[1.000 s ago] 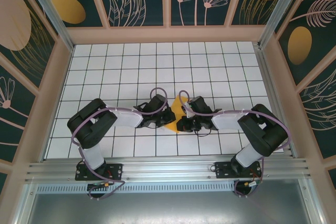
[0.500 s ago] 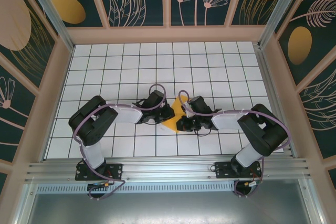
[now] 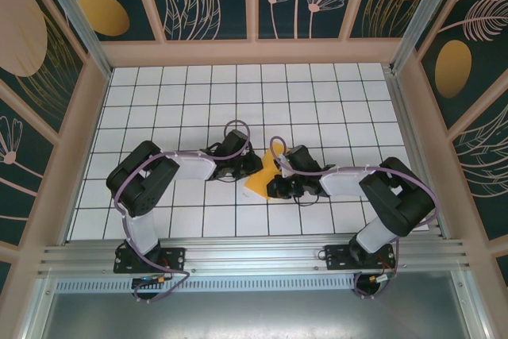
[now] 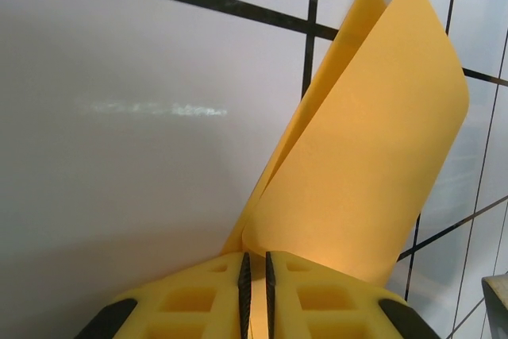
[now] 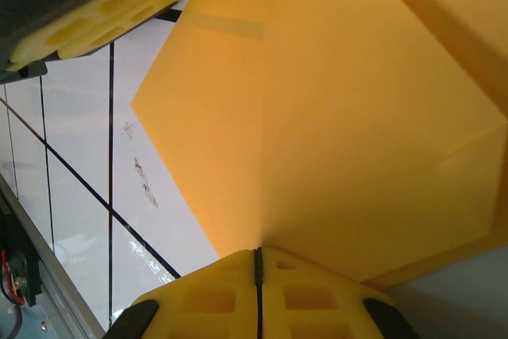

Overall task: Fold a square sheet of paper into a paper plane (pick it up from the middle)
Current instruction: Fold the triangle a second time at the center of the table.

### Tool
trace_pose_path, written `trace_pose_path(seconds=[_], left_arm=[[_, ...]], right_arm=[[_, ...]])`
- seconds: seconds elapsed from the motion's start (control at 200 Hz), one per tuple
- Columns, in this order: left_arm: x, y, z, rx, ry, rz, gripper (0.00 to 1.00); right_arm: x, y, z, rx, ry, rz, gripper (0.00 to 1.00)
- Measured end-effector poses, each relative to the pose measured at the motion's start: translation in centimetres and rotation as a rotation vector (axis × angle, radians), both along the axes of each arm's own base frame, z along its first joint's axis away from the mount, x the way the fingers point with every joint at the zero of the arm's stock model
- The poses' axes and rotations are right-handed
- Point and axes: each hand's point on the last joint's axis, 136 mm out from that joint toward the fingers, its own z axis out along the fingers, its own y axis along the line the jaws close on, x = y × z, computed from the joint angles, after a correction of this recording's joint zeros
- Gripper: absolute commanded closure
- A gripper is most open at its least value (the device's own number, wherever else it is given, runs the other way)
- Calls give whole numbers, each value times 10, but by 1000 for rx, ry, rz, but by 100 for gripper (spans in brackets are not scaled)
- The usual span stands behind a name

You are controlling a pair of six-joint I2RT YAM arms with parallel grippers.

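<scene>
The square sheet of paper (image 3: 258,184) is orange-yellow and folded, with creased flaps, and sits low over the white grid table between both arms. My right gripper (image 3: 275,188) is shut on its edge; in the right wrist view a crease in the paper (image 5: 333,117) runs straight out from the shut right gripper (image 5: 257,253). My left gripper (image 3: 243,171) sits at the sheet's left side. In the left wrist view the left gripper (image 4: 255,258) has a narrow slit between its pads, and the paper's (image 4: 365,156) folded corner stands right at the tips. The paper plane is this folded sheet.
The white grid table (image 3: 238,101) stretches behind the arms, bounded by wooden frame walls (image 3: 254,52) with a dark patterned backing. An aluminium rail (image 3: 254,256) runs along the near edge by the arm bases. The left gripper's yellow fingers (image 5: 103,5) show past the sheet.
My left gripper has moved a little toward the far side of the table, still at the sheet's edge, and its jaws have parted slightly, uncovering more paper. The right gripper has stayed in place, still clamped.
</scene>
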Motion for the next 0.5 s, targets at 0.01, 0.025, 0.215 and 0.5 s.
trace_pose_path(seconds=[0.01,0.025,0.215,0.5], left_arm=[[0,0,0,1,-1,-1,83],[1,-1,0,2,-2,-3,83],[17,8,3,49,-41,19,81],[40,32,10,118,-84,77,83]], right_arm=[[0,0,0,0,0,0,91],[0,0,0,0,-1,-1,91],[1,-1,1,-4,-5,-4,90],[0,-2,0,-12,1,-2,90]])
